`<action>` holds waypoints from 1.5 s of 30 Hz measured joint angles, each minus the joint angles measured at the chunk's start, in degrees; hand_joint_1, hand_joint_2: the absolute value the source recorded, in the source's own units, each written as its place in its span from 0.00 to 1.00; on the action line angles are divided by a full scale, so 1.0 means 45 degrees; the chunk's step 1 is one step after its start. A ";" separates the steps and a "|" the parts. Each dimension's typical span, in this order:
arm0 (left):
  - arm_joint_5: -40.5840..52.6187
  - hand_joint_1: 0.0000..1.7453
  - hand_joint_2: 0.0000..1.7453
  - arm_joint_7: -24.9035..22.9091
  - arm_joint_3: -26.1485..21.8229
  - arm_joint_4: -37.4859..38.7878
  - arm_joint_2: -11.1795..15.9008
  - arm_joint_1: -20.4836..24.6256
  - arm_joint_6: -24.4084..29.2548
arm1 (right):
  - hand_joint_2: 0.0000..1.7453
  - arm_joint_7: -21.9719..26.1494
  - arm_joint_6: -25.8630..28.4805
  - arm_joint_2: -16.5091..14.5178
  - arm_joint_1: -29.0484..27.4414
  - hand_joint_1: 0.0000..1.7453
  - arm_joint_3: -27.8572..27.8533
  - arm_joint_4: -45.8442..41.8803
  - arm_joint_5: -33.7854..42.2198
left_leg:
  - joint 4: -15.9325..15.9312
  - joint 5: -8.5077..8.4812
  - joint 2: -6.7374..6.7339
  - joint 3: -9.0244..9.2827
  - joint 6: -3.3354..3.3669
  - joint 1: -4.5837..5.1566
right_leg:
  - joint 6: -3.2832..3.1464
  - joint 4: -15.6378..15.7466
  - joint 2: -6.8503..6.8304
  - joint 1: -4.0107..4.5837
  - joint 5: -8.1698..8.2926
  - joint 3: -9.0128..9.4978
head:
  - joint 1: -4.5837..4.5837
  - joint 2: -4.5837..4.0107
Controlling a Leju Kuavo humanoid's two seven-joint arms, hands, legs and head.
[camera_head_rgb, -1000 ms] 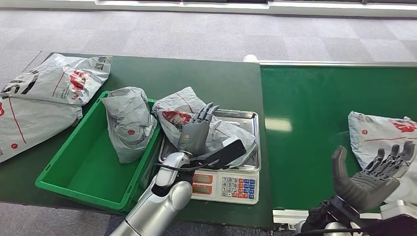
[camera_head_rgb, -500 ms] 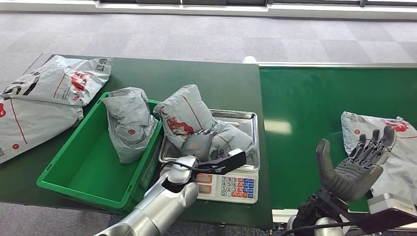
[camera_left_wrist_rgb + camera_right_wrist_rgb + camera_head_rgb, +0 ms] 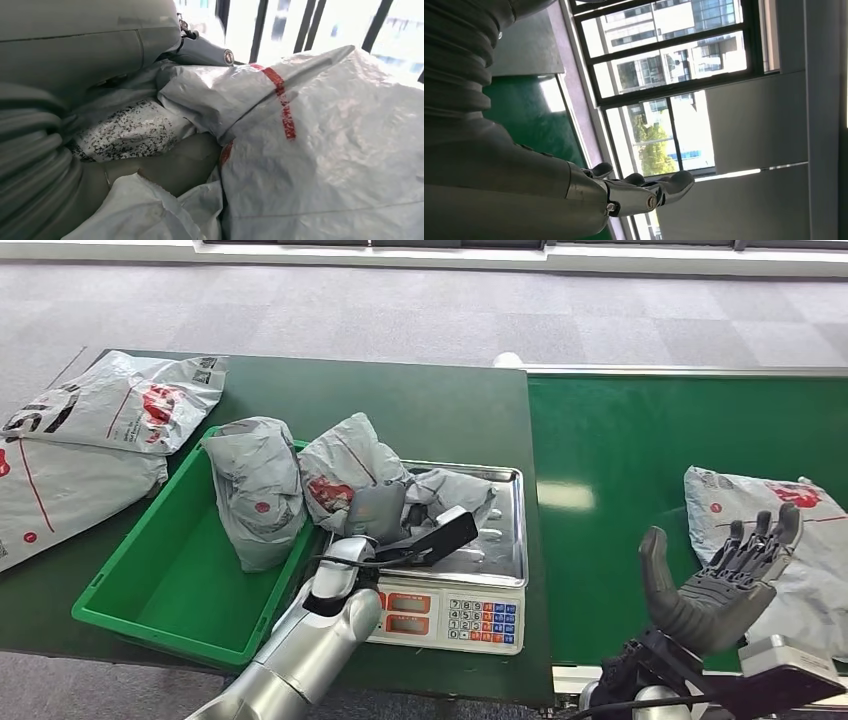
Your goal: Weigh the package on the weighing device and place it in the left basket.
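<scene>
The grey package (image 3: 338, 462) with red print leans over the left rim of the scale's steel tray (image 3: 497, 543), its upper part against the basket's edge. My left hand (image 3: 374, 512) grips its lower, crumpled part above the tray. In the left wrist view the package (image 3: 320, 150) shows a red stripe, close against my hand (image 3: 75, 100). The green basket (image 3: 150, 585) stands left of the scale and holds another grey package (image 3: 255, 485). My right hand (image 3: 718, 578) is open, palm up, over the green conveyor, holding nothing; its fingers (image 3: 649, 192) are spread.
The scale's keypad and display (image 3: 450, 618) face the table's front edge. A further package (image 3: 775, 520) lies on the green conveyor belt (image 3: 620, 460) just behind my right hand. Two large packages (image 3: 90, 430) lie on the table at the far left.
My left hand closed its fingers on the package and pulled it left, off the middle of the tray toward the basket. The right hand drifted a little left and lower.
</scene>
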State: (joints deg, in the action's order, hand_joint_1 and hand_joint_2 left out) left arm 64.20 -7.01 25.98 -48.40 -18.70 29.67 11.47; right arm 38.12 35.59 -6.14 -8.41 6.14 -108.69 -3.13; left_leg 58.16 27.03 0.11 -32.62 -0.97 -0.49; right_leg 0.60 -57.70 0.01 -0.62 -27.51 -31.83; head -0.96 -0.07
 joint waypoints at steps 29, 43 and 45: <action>-0.4429 0.98 1.00 0.2356 -0.5071 -1.2346 0.3396 -0.4408 0.1058 | 1.00 0.0413 0.0992 -0.0261 -0.2846 0.00 -0.1279 -0.0957 -0.0056 | -0.0018 0.0006 -0.0029 -0.0083 -0.0004 -0.0011 | -0.0033 -0.0001 0.0026 0.0003 -0.0034 -0.0099 | 0.0000 0.0000; -0.5581 0.00 1.00 0.2425 -0.6021 -0.6802 0.3930 -0.5719 -0.2293 | 1.00 0.0028 0.0626 -0.0096 -0.3046 0.00 -0.1310 -0.0939 -0.0146 | -0.0017 0.0009 -0.0013 -0.0067 -0.0001 -0.0008 | -0.0025 0.0000 0.0010 -0.0012 -0.0039 -0.0078 | 0.0001 0.0000; -0.5778 0.00 1.00 0.2504 -0.5926 -0.6422 0.3951 -0.5655 -0.2360 | 1.00 0.0045 0.0738 -0.0015 -0.3051 0.00 -0.1296 -0.0893 -0.0075 | -0.0020 0.0014 0.0013 -0.0035 0.0005 -0.0005 | -0.0010 0.0000 -0.0014 -0.0026 -0.0055 -0.0034 | 0.0002 0.0000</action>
State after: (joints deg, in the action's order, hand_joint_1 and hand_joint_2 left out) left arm 38.20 4.26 -0.68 -77.30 -0.92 4.22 0.85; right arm 38.33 38.92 -6.21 -22.14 0.31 -112.71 -3.47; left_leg 58.07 27.09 0.17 -32.77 -0.95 -0.51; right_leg 0.56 -57.70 -0.06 -0.74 -27.76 -31.98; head -0.95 -0.07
